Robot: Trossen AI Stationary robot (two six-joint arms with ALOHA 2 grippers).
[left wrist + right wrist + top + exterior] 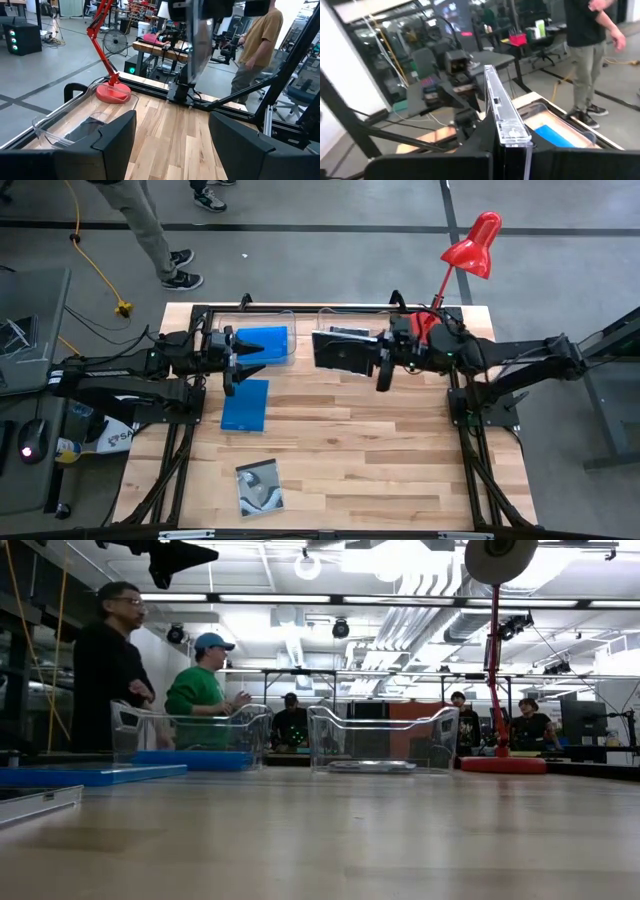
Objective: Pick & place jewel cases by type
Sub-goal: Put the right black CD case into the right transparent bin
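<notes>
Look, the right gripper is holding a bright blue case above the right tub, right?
Not quite. The right gripper is shut on a black case, not a blue one; the high view shows it. It does hang over the right tub.

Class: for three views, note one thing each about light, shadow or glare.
High view: even light, no hard shadows on the table. Low view: ceiling lights glare white above the clear tubs. Right wrist view: the jewel case shut in the right gripper catches light along its clear edge.
</notes>
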